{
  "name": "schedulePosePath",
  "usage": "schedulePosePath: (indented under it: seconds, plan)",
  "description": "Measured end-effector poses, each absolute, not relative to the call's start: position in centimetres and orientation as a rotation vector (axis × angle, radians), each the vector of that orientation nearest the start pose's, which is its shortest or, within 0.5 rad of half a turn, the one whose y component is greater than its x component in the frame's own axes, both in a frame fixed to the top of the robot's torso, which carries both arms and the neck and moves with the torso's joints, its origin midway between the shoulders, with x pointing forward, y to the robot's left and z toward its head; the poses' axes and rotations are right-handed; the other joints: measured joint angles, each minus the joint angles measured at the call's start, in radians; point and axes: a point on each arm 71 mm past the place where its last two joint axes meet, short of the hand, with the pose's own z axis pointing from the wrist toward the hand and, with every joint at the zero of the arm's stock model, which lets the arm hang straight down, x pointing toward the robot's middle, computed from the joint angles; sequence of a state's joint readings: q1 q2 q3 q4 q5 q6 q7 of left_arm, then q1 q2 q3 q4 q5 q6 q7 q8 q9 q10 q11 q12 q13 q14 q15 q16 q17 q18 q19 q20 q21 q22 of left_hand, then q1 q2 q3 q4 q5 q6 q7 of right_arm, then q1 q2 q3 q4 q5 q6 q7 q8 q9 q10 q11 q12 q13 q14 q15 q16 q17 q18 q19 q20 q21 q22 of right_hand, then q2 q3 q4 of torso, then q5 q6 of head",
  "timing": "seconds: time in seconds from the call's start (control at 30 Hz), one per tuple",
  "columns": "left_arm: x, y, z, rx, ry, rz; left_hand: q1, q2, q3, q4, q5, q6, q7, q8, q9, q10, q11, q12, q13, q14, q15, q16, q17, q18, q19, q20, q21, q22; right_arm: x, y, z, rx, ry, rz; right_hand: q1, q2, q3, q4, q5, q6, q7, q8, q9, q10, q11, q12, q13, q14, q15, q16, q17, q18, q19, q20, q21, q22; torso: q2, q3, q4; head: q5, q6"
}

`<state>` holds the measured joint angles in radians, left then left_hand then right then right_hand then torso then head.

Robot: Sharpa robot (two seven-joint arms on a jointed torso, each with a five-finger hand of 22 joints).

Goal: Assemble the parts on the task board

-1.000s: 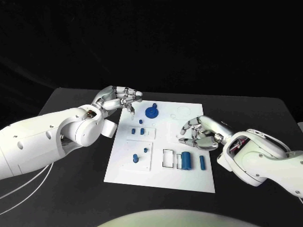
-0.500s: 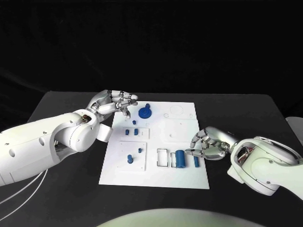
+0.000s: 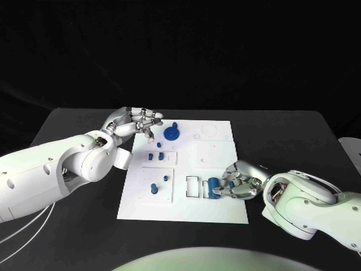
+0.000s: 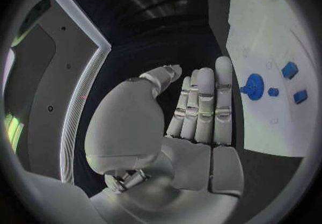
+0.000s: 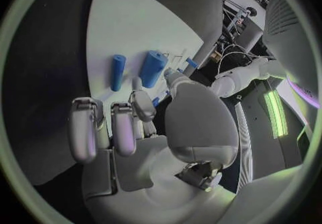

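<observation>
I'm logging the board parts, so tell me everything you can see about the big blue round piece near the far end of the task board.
The blue round piece looks like a flat plastic disc with a small knob or peg rising from it. It sits on the white task board at its far end, toward the left side. The left wrist view shows it as a disc with a raised hub. The left hand hovers just beside it; it does not touch it.

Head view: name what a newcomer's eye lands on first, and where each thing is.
The white task board lies mid-table, dotted with small blue parts. The right hand curls over the blue cylinder near the board's right edge; whether it grips it I cannot tell. The left hand hovers by the board's far left corner, beside the round blue part.
</observation>
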<state>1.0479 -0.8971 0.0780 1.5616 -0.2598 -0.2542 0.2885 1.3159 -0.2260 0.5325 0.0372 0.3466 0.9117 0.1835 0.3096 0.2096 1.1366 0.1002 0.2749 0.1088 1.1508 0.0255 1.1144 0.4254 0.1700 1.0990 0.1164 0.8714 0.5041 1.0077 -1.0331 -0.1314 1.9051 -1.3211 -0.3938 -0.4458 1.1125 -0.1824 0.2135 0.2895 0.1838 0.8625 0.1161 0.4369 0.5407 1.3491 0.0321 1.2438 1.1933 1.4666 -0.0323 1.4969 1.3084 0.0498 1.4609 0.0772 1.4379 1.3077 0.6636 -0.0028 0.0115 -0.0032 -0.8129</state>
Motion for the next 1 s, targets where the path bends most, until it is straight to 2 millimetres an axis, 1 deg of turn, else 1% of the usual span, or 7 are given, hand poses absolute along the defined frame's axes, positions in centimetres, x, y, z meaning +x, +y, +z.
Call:
schedulePosePath:
  seconds: [0.03, 0.33, 0.5, 0.6, 0.83, 0.9, 1.0]
  plan:
    - [46.7, 21.9, -20.6, -0.98, 1.576, -1.486, 0.0, 0.0, 0.0, 0.0, 0.0, 0.0, 0.0, 0.0, 0.0, 0.0, 0.0, 0.0, 0.0, 0.0, 0.0, 0.0, 0.0, 0.0, 0.0, 0.0, 0.0, 0.0, 35.6, -20.1, -26.7, 0.207, 2.04, 0.589, 0.007, 0.007, -0.005, 0.001, 0.0, 0.0, 0.0, 0.001, 0.001, 0.009, 0.0, 0.013, 0.014, 0.0, 0.0, 0.002, 0.0, 0.0, 0.002, -0.002, 0.005, 0.0, 0.0, 0.0, 0.0005, 0.0, 0.0]
    - [46.7, 22.0, -20.6, -0.981, 1.576, -1.484, 0.0, 0.0, 0.0, 0.0, 0.0, 0.0, 0.0, 0.0, 0.0, 0.0, 0.0, 0.0, 0.0, 0.0, 0.0, 0.0, 0.0, 0.0, 0.004, -0.004, 0.0, 0.0, 36.0, -19.2, -27.4, 0.193, 2.039, 0.581, 0.007, 0.007, -0.016, 0.003, 0.004, 0.006, -0.005, 0.018, 0.013, 0.018, -0.003, 0.031, 0.042, 0.0, 0.0, 0.008, 0.0, 0.0, 0.004, -0.004, 0.005, 0.0, 0.002, 0.0006, -0.0009, 0.002, -0.005]
    - [46.7, 22.0, -20.6, -0.981, 1.577, -1.484, 0.0, 0.0, 0.0, 0.0, 0.0, 0.0, 0.0, 0.0, 0.0, 0.0, 0.0, 0.0, 0.0, 0.0, 0.0, 0.0, 0.0, 0.0, 0.004, -0.004, 0.0, -0.001, 36.2, -18.7, -27.4, 0.186, 2.032, 0.583, 0.01, 0.01, -0.023, 0.002, 0.007, 0.009, -0.004, 0.017, 0.013, 0.018, -0.003, 0.036, 0.047, 0.0, 0.0, 0.008, 0.0, 0.0, 0.004, -0.004, 0.005, 0.0, 0.001, 0.0011, -0.0003, -0.001, -0.008]
    - [46.7, 22.0, -20.6, -0.982, 1.577, -1.482, 0.0, 0.0, -0.001, 0.001, 0.0, 0.0, 0.0, 0.0, 0.0, 0.0, 0.0, 0.0, 0.0, 0.0, 0.0, 0.0, 0.0, 0.0, 0.004, -0.004, -0.003, -0.001, 36.2, -18.4, -27.5, 0.181, 2.029, 0.585, 0.025, 0.025, -0.028, -0.003, 0.01, 0.009, -0.004, 0.015, 0.013, 0.027, -0.005, 0.051, 0.06, 0.0, 0.0, 0.012, 0.0, 0.0, 0.004, -0.004, 0.005, 0.0, 0.001, 0.0009, -0.0004, 0.0, -0.009]
    - [46.7, 22.0, -20.6, -0.983, 1.579, -1.482, 0.0, 0.0, -0.003, 0.003, 0.0, 0.0, 0.0, 0.0, 0.0, 0.0, 0.0, 0.0, 0.001, 0.0, 0.0, 0.0, 0.0, 0.0, 0.004, -0.004, -0.004, -0.001, 36.3, -18.2, -27.5, 0.177, 2.023, 0.586, 0.099, 0.032, -0.017, -0.016, 0.019, 0.012, -0.008, 0.011, 0.009, 0.029, -0.007, 0.059, 0.078, -0.001, -0.001, 0.014, 0.0, 0.0, 0.004, -0.004, 0.011, 0.0, 0.0, 0.0001, -0.0017, 0.005, -0.011]
    - [46.7, 22.0, -20.6, -0.983, 1.579, -1.481, 0.0, 0.0, -0.003, 0.003, 0.0, 0.0, 0.0, 0.0, 0.0, 0.0, 0.0, 0.0, 0.001, 0.0, 0.0, 0.0, 0.0, 0.0, 0.004, -0.004, -0.004, -0.001, 36.3, -18.2, -27.4, 0.18, 2.02, 0.586, 0.109, 0.027, -0.003, -0.029, 0.015, 0.015, -0.01, 0.012, 0.005, 0.031, -0.009, 0.062, 0.08, -0.003, -0.004, 0.014, 0.0, 0.0, 0.004, -0.004, 0.011, 0.0, 0.0, -0.0005, -0.0019, 0.005, -0.011]
    - [46.7, 22.0, -20.6, -0.983, 1.58, -1.481, 0.0, 0.0, -0.003, 0.003, 0.0, 0.0, 0.0, 0.0, 0.0, 0.0, 0.0, 0.0, 0.001, 0.0, 0.0, 0.0, 0.0, 0.0, 0.004, -0.004, -0.004, -0.001, 36.2, -18.4, -27.5, 0.199, 2.016, 0.584, 0.124, 0.012, 0.022, -0.018, -0.004, 0.022, -0.018, 0.011, 0.002, 0.036, -0.014, 0.067, 0.089, 0.002, -0.009, 0.014, 0.0, 0.001, 0.008, -0.01, 0.011, 0.0, -0.001, -0.0007, -0.0018, 0.004, -0.009]
